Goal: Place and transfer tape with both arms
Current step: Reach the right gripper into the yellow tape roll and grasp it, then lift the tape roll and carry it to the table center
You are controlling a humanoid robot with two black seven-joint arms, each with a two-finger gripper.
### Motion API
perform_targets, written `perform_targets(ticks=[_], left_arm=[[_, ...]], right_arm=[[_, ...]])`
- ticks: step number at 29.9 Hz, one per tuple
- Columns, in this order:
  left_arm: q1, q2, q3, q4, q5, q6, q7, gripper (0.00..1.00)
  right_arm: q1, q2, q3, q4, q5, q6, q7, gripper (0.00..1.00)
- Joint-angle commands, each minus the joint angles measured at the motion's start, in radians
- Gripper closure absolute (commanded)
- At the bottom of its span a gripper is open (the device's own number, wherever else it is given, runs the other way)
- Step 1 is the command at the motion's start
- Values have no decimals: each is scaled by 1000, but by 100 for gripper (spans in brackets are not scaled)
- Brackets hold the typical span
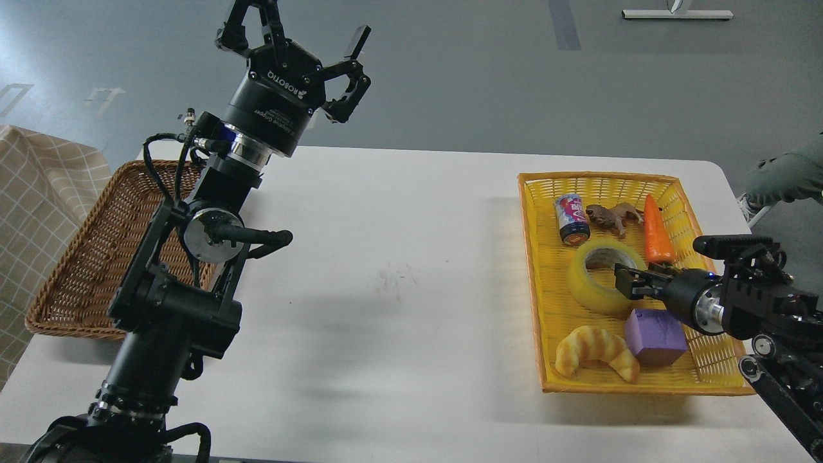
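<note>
The tape (595,283), a wide yellow translucent roll with a grey-white core, lies flat in the middle of the yellow basket (532,289) on the right of the table. My right gripper (627,283) comes in from the right, low over the basket, with its tips at the tape's right rim. It is dark and seen almost end-on, so I cannot tell whether its fingers straddle the roll's wall. My left gripper (297,32) is open and empty, raised high over the table's back left, fingers pointing up.
The yellow basket also holds a small can (571,218), a brown toy animal (614,215), a carrot (656,231), a croissant (595,350) and a purple block (656,335) just under my right wrist. A brown wicker basket (83,257) stands at the table's left edge.
</note>
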Motion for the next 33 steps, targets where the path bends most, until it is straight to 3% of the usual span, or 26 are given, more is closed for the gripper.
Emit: perform_targets(ticks=[1,9,16,27,33], left_arm=[[-3,0,0,0,0,0,-1,2],[-4,0,0,2,0,0,-1,2],[-9,0,0,2,0,0,1,2],[-4,0,2,2,0,0,1,2],[-10,0,9,2,3,0,1,2]], right_arm=[[-1,-3,1,6,5,3,2,66],[-1,-9,3,60,19,39,12,92],[-10,-13,15,70,28,39,26,96],[5,-139,74,192,178,39,28,100],[189,-135,67,178,274,39,15,100]])
